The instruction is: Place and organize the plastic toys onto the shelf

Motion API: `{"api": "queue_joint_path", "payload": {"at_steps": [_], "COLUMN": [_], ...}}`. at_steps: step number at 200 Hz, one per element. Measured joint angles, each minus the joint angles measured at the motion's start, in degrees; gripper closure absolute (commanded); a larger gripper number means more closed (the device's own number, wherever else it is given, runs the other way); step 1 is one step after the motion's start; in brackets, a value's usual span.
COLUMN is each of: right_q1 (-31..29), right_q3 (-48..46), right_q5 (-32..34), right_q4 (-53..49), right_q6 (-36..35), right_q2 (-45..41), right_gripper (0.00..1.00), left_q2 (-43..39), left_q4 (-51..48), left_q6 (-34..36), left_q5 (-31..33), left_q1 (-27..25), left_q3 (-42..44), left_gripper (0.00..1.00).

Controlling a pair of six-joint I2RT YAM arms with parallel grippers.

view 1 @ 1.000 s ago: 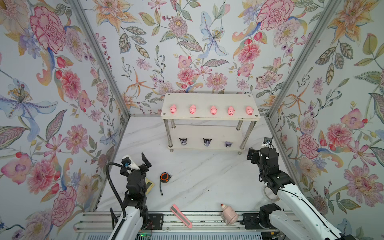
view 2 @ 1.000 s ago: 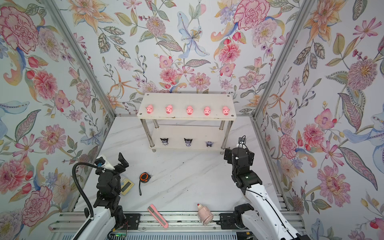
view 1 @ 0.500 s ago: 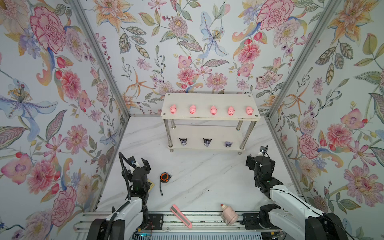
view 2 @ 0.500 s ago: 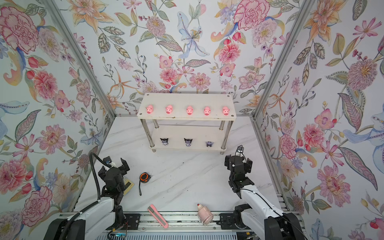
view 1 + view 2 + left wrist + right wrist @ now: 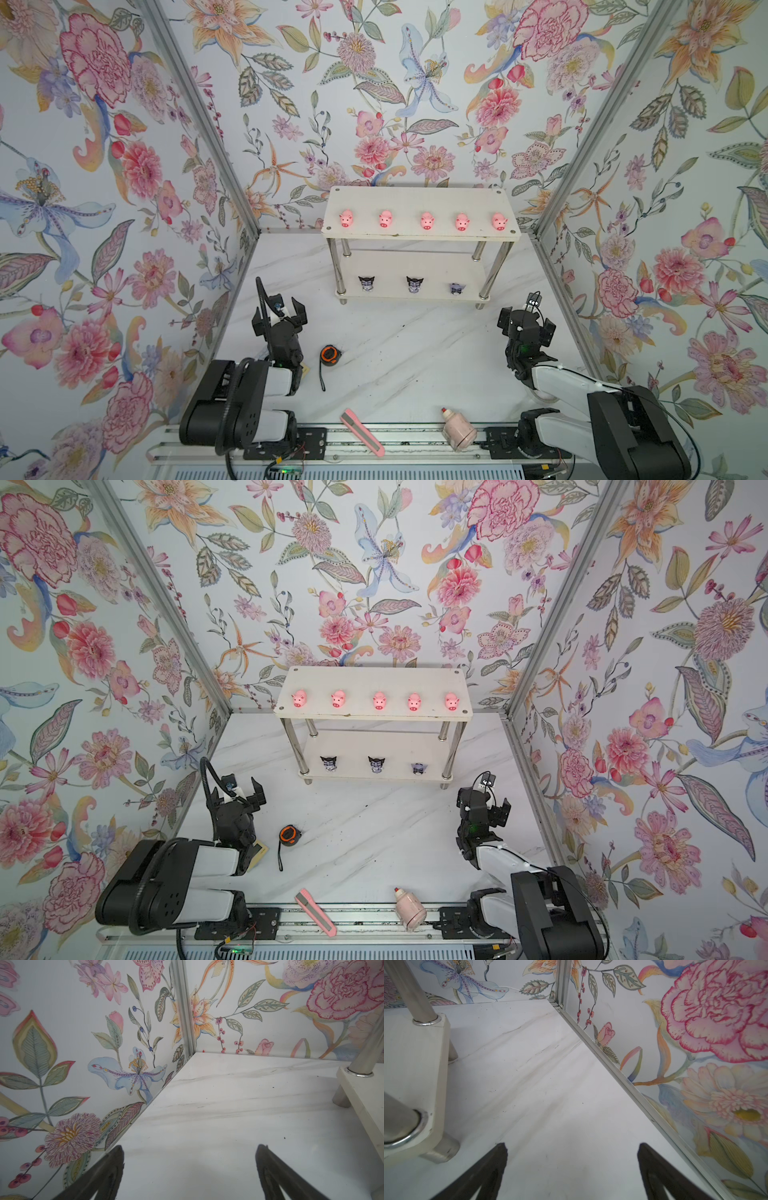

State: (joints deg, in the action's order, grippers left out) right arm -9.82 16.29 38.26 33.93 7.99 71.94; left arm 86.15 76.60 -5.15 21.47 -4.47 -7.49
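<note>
Nearest, a pink box cutter (image 5: 361, 432) and a pale pink bottle (image 5: 458, 428) are lying at the front edge of the table (image 5: 415, 357). Behind them, the left gripper (image 5: 279, 315) and right gripper (image 5: 527, 323) are hovering above the table, jaws spread wide and holding nothing. A tape measure (image 5: 330, 354) is lying beside the left one. Farthest, the shelf (image 5: 415, 199) is carrying five pig figures (image 5: 427, 220) in a row on top and three horned figurines (image 5: 414, 284) on its lower board.

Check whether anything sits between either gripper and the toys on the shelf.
Nothing visible does. Only bare table separates the left gripper and the right gripper from the shelf, where the pigs line the top board and the horned figures the lower one. The tape measure lies nearer the front, outside both paths.
</note>
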Motion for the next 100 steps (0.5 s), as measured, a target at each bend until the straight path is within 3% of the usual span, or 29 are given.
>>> {"api": "queue_joint_path", "payload": {"at_steps": [15,64,100], "right_q1": [0.22,1.44,3.78], "right_q3": [0.79,-0.87,-0.68], "right_q5": [-0.04,-0.70,-5.60], "right_q4": [4.20,22.58,23.34], "right_q6": [-0.92,-4.20,-4.50], "right_q2": [3.39,9.64,10.93], "right_gripper": [0.01,0.01,0.01], "left_q2": [4.66,4.72,4.72], "left_q4": [3.85,7.45,7.02], "left_q6": [2.05,4.39,4.39], "left_q5": [-1.95,-4.37,-4.37], "left_q1": [-1.16,-1.81,-1.81], "left_q3": [0.90,0.66,-1.22], "left_gripper": [0.01,0.01,0.01]}}
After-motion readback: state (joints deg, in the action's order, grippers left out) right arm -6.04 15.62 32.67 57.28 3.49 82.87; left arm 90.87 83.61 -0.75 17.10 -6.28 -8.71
